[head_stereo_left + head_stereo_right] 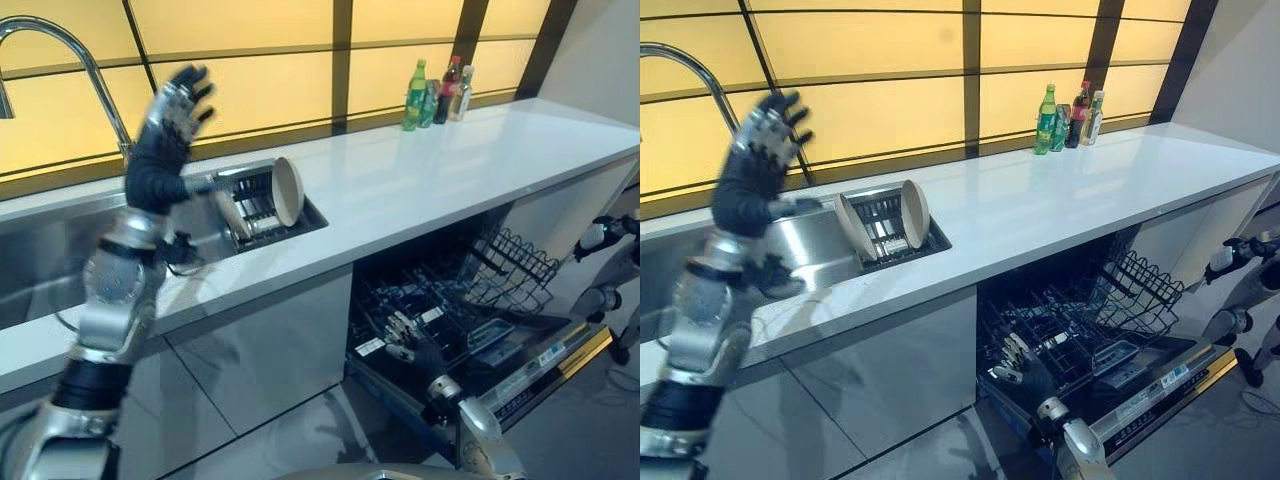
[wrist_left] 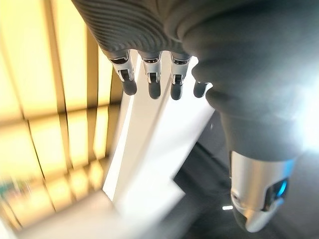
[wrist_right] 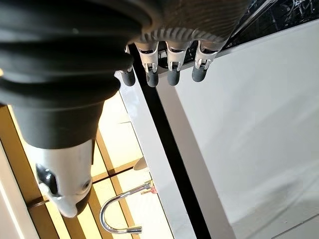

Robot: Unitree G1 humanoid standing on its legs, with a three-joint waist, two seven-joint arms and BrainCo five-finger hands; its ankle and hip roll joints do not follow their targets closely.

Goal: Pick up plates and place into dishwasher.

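Two cream round plates (image 1: 913,212) stand on edge in the steel sink's rack (image 1: 885,228), unheld, the left hand (image 1: 760,140) raised above with relaxed fingers, the right hand (image 1: 1012,362) open over the open dishwasher's dark rack (image 1: 1080,310); next, probably a reach and grasp.

Your two head eyes look down from above and to the left at the white table (image 1: 420,170), the sink (image 1: 810,250) and the open dishwasher (image 1: 470,320); they share that whole span, slightly offset. Your left wrist camera sits right behind the left hand (image 2: 149,74), facing along the table toward the window. Your right wrist camera sits close behind the right hand (image 3: 169,64), looking up past the table edge at the faucet (image 3: 117,214).
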